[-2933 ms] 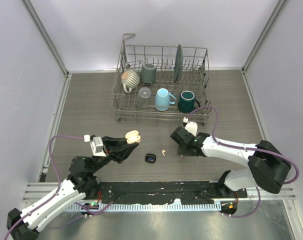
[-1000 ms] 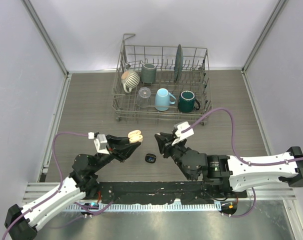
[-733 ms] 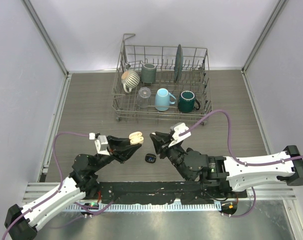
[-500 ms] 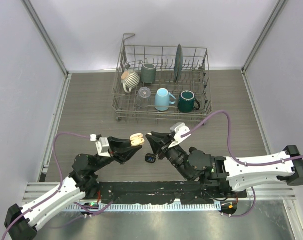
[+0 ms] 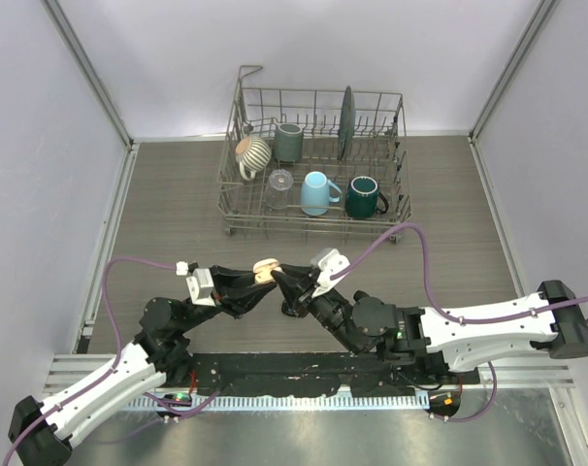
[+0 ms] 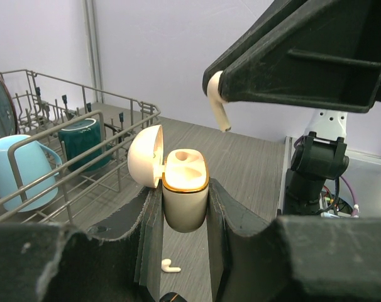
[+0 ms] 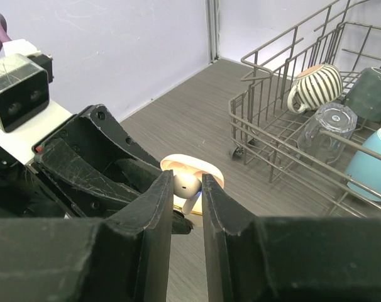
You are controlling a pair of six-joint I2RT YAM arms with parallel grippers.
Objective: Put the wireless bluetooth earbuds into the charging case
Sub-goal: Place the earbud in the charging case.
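My left gripper (image 6: 185,200) is shut on the body of a cream-pink charging case (image 6: 185,189), held upright above the table with its lid hinged open to the left. My right gripper (image 7: 187,182) is shut on a pale cream earbud (image 7: 187,184), head pinched and stem hanging down. The held earbud (image 6: 217,100) hovers just above and right of the case's empty wells without touching them. In the top view the two grippers meet tip to tip at the case (image 5: 266,269). A second cream earbud (image 6: 170,267) lies on the table below the case.
A wire dish rack (image 5: 238,184) stands behind, holding a striped mug (image 5: 252,152), a grey cup (image 5: 288,142), a clear glass (image 5: 279,181), a light blue mug (image 5: 316,192), a dark green mug (image 5: 363,196) and a plate (image 5: 346,120). A small black case (image 6: 171,297) sits under my right gripper.
My right gripper has carried the earbud left and forward until it hangs over the open case. My left gripper has shifted the case slightly right towards it.
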